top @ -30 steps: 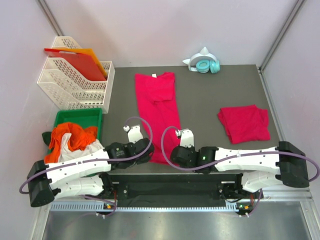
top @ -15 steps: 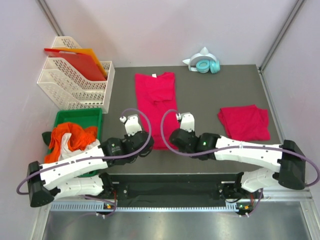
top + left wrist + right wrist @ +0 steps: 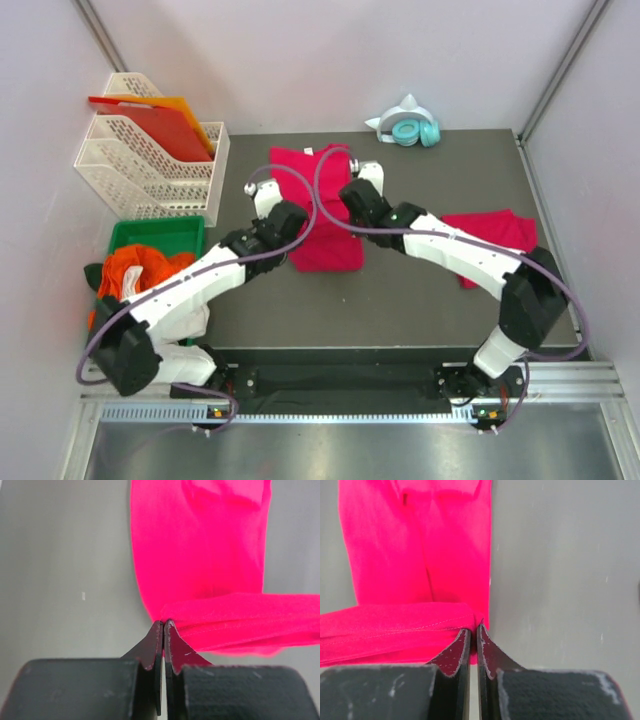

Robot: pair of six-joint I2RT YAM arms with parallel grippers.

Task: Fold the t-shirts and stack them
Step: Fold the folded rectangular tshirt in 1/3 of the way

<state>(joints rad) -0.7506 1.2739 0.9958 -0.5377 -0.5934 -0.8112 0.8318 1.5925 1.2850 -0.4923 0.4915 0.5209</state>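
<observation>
A crimson t-shirt is seen lying lengthwise toward the far edge of the desk, its hem raised and doubled over its body. One hem corner is clamped in the left fingers, the other in the right fingers. A half-fold is judged to be in hand; next, the hem must be laid level at the collar and released. A folded t-shirt is seen near the right edge.

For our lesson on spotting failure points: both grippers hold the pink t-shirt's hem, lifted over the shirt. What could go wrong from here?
1. The left gripper and right gripper pinch the t-shirt only at their very tips, so a corner of the hem may slip free before the fold lands.
2. The right arm reaches across above the folded shirt and might brush or drag it.
</observation>
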